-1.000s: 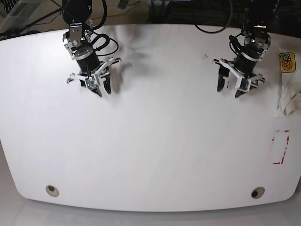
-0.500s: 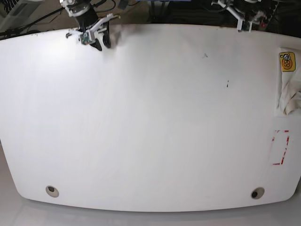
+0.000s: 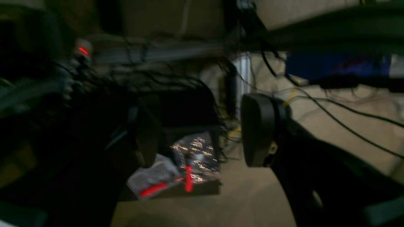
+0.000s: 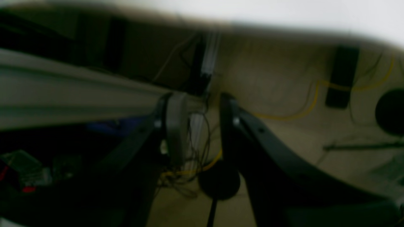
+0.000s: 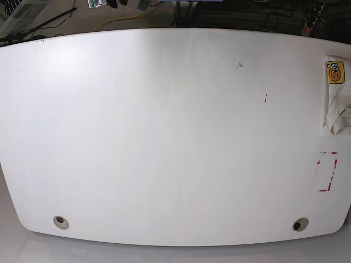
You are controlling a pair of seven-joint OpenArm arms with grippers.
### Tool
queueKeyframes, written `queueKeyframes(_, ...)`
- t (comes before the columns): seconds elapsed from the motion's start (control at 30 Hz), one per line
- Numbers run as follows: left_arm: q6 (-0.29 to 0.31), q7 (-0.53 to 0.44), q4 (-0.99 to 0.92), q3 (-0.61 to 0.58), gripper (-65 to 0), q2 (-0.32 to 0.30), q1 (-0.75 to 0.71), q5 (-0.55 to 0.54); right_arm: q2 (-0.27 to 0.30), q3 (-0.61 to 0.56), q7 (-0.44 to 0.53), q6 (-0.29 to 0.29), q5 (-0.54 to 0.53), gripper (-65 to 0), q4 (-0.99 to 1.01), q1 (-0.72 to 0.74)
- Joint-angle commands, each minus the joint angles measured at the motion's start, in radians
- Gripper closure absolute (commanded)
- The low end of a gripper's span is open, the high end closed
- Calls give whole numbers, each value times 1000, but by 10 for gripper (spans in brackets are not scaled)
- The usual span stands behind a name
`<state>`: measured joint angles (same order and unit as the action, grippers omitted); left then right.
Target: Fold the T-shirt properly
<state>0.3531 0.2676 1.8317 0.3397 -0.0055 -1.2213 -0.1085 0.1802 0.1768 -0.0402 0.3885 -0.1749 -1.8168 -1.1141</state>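
Both arms are pulled back past the far edge of the tabletop (image 5: 164,137). The left end effector (image 3: 199,132) has its two fingers apart, holding nothing. The right end effector (image 4: 199,126) also holds nothing, its fingers closer together.

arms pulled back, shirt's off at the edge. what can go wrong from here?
1. The T-shirt sits bunched at the table edge, partly out of frame; a grasp could drag it off.
2. Both wrist views face under-table cables, so neither open pincer, left or right, sees the shirt.
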Motion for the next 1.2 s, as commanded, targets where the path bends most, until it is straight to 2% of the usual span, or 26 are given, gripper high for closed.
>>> queueKeyframes(0.0, -6, -6, -53, 8, -361, -3, 25, 0, 0, -3, 16, 7, -4, -159, 53, -10)
queueKeyframes(0.23, -4, -11, -321, 6, -360, -18, 191, 19, 5, -90, 16, 2, 1, -159, 360, 131)
queueKeyframes(0.33, -4, -14, -456, -15, -360, -46, 277, 57, 2, -102, 16, -1, 1, -159, 516, 219)
queueKeyframes(0.63, -9, -14, -775, -18, -360, -54, 521, 151, -3, -156, 16, -4, 1, -159, 909, 478)
queueKeyframes(0.83, -13, -17, -1022, -20, -360, -61, 684, 168, -5, -158, 16, -6, -1, -159, 1129, 647)
queueKeyframes(1.17, -148, -230, -1519, -20, -360, -83, 937, 293, -1, -158, 16, -6, 1, -159, 1337, 822)
